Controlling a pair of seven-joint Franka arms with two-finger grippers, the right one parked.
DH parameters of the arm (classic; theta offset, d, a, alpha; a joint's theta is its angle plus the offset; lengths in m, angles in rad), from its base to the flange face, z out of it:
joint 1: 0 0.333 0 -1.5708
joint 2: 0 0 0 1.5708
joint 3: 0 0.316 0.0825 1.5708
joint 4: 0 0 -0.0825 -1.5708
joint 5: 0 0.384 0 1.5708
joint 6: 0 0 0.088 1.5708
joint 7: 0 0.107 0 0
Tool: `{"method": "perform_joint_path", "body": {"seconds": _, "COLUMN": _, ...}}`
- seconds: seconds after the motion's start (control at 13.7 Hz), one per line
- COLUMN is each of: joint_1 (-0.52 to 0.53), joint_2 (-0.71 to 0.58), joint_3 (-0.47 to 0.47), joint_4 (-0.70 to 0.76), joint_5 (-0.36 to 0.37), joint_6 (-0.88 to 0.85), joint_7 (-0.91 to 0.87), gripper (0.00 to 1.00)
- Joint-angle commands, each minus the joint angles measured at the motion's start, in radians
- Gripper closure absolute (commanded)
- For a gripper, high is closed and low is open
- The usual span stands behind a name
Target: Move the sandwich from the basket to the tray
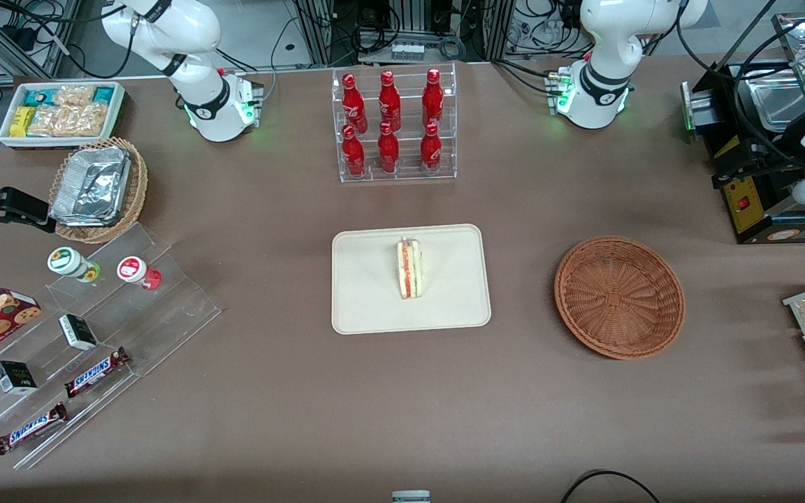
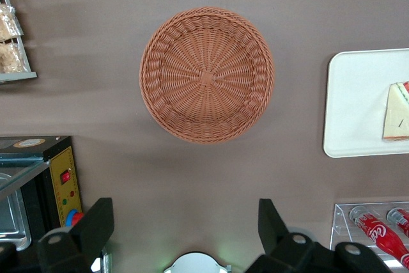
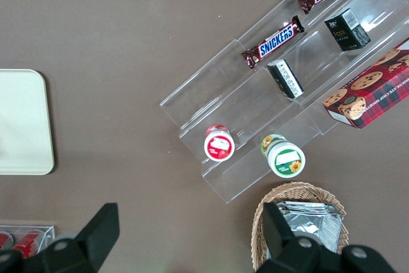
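1. Gripper (image 2: 185, 234): raised high above the table, over the bare cloth near the basket (image 2: 207, 73), on the side farther from the front camera. Its two fingers stand wide apart. Nothing is between them.

2. Sandwich (image 1: 410, 268): it rests on the tray (image 1: 360, 307), roughly at the tray's centre. It touches the tray floor only and is clear of the rim.

3. Basket: empty, as seen in both the front view and the left wrist view. It sits on the table toward the working arm's end, well apart from the tray.

4. Governing relation: the sandwich lies away from the gripper, toward the parked arm's end, with the basket nearer the gripper than the tray is. The sandwich's long axis runs toward and away from the front camera, along the tray's short side.

5. Appearance of the sandwich: a pale bread wedge standing on edge, with red and green filling layers showing along the upward edge. In the left wrist view a flat white face shows.

6. Judgement: the placement appears complete. No further grasp seems required; the arm need only stay clear.
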Motion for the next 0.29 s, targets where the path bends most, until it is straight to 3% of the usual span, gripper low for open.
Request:
{"method": "perform_joint_path", "body": {"seconds": 0.0, "joint_1": -0.001, "joint_2": -0.003, "joint_3": -0.008, "joint_4": 0.007, "joint_5": 0.005, "joint_6": -0.001, "joint_7": 0.009, "gripper": 0.00}}
{"method": "perform_joint_path", "body": {"seconds": 0.22, "joint_1": -0.003, "joint_2": 0.014, "joint_3": -0.008, "joint_4": 0.032, "joint_5": -0.002, "joint_6": -0.003, "joint_7": 0.010, "gripper": 0.00}}
